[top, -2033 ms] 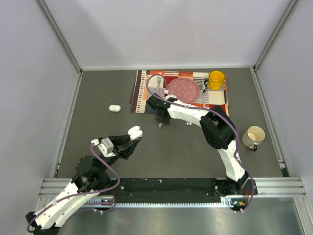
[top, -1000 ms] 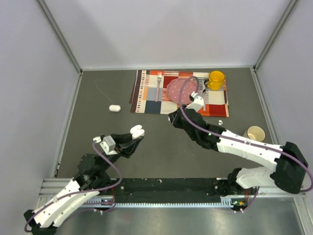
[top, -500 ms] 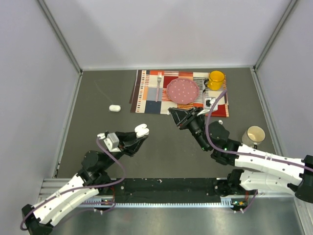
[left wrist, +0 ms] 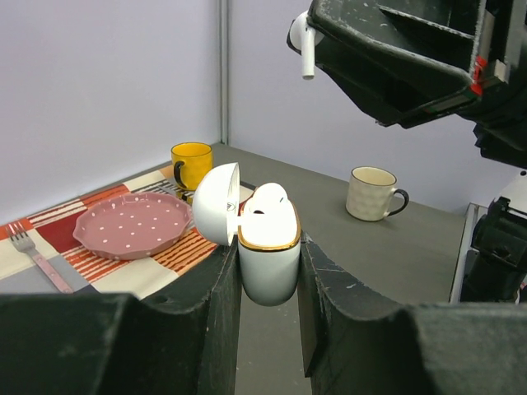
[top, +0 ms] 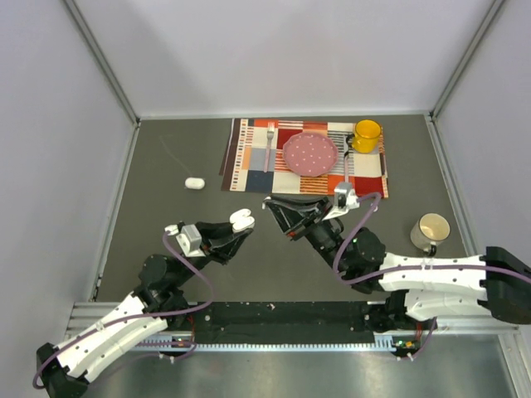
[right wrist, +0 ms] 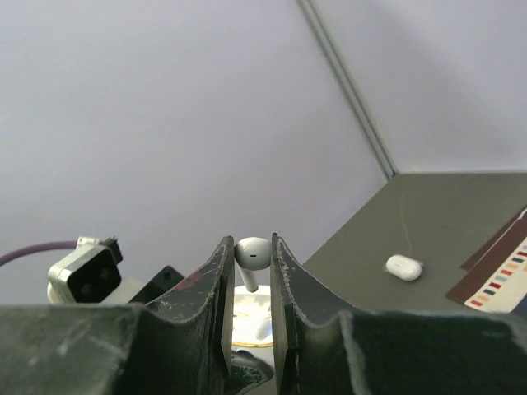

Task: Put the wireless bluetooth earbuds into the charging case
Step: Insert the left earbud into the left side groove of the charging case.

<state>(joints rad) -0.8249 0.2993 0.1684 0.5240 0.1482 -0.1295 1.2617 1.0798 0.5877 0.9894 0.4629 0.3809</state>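
White plastic, gold-rimmed, the open charging case [left wrist: 268, 262] is clamped upright between the left gripper's [top: 233, 235] black fingers, lid swung back, with no bud sitting in it yet. Facing it, the right gripper [top: 279, 216] pinches a small white stemmed earbud [right wrist: 253, 252], held in the air just above the case's opening and not touching it. Farther back lie a small white pebble-shaped case [top: 193, 183] on the grey table [top: 174, 149] and a striped placemat [top: 247, 162] carrying a pink dotted plate [top: 310, 153].
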